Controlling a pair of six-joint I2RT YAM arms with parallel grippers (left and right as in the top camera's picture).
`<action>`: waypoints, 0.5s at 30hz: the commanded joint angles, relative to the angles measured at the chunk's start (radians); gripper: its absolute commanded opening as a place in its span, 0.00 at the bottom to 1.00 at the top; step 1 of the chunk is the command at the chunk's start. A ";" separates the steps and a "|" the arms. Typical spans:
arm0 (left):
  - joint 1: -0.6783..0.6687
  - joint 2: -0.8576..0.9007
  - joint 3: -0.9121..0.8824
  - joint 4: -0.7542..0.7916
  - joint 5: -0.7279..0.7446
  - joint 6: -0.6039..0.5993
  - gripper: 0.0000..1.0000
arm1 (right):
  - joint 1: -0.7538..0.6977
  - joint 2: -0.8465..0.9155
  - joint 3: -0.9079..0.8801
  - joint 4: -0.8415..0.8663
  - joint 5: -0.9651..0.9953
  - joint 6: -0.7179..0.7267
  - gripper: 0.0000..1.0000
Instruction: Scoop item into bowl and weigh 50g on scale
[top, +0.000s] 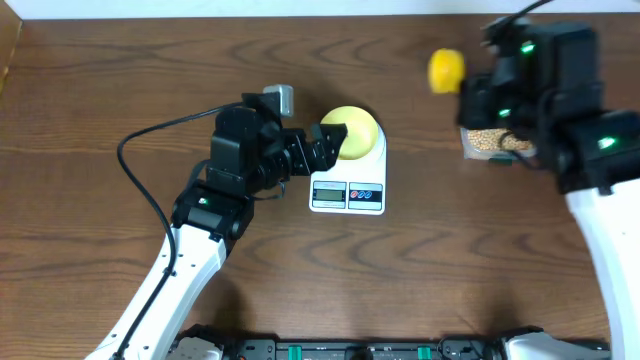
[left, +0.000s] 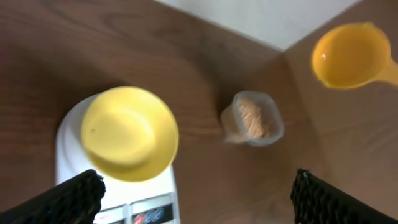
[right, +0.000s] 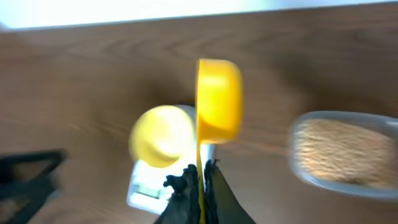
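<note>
The pale yellow-green bowl (top: 352, 132) sits empty on the white scale (top: 348, 190) at the table's middle; both show in the left wrist view (left: 129, 132) (left: 149, 208) and the right wrist view (right: 163, 135) (right: 144, 186). My left gripper (top: 330, 140) is open, its fingers beside the bowl's left rim (left: 196, 193). My right gripper (right: 200, 177) is shut on the handle of an orange-yellow scoop (right: 217, 99), held in the air at the far right (top: 446, 70) (left: 345, 55). The tan beans (right: 339, 149) fill a clear tub (top: 487, 142) (left: 252, 118), partly hidden under my right arm.
The wooden table (top: 120, 90) ends at a pale wall along the far edge. A black cable (top: 150, 140) loops left of the left arm.
</note>
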 joint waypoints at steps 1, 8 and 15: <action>0.001 -0.009 0.025 -0.070 -0.006 0.182 0.98 | -0.125 0.101 0.085 -0.124 0.040 -0.063 0.01; 0.027 0.001 0.174 -0.314 -0.067 0.312 0.98 | -0.266 0.313 0.220 -0.270 0.040 -0.150 0.01; 0.037 0.021 0.222 -0.425 -0.192 0.455 0.97 | -0.320 0.494 0.230 -0.214 0.038 -0.212 0.01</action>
